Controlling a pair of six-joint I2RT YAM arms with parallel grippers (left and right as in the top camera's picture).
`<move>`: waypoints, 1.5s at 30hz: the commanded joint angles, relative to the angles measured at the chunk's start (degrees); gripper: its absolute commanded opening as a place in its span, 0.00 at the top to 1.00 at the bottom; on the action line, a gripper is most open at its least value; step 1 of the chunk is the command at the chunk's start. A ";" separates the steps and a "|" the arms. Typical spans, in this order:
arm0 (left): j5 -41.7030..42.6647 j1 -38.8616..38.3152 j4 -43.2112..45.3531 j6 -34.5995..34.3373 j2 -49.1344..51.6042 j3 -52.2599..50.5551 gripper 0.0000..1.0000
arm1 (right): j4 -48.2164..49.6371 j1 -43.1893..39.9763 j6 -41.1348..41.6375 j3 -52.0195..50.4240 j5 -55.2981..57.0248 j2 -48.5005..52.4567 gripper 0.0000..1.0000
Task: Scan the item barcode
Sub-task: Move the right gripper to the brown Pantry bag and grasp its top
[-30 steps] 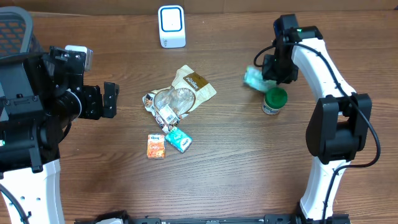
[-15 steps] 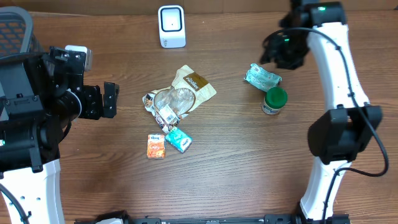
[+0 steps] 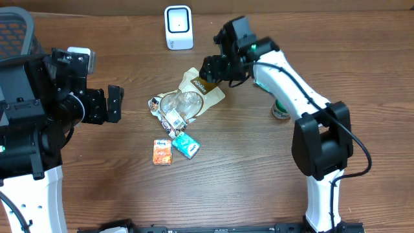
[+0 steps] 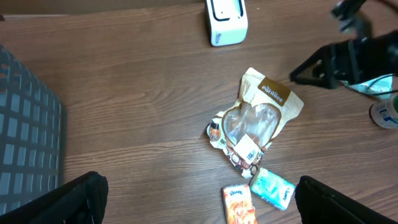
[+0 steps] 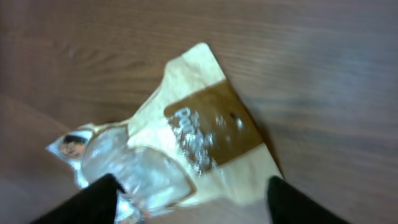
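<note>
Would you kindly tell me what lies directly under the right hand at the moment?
The beige pouch with its brown label lies under the open right hand. From overhead, the hand covers part of the pouch's upper edge, so that part is hidden.

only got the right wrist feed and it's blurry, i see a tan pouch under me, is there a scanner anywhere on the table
Observer: Yes, a white scanner stands at the table's far edge, beyond the tan pouch.
Operator: anything else lying near the pouch
Observer: An orange packet and a teal packet lie side by side on its near side.
Operator: is the left arm in my way
Observer: No, the left pincer is open and empty, over the left side of the table, apart from the pouch.
</note>
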 commanded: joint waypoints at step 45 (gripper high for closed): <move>0.68 0.31 0.17 1.49 0.17 1.07 0.00 | -1.60 -1.18 -6.14 -2.36 -13.40 11.78 0.96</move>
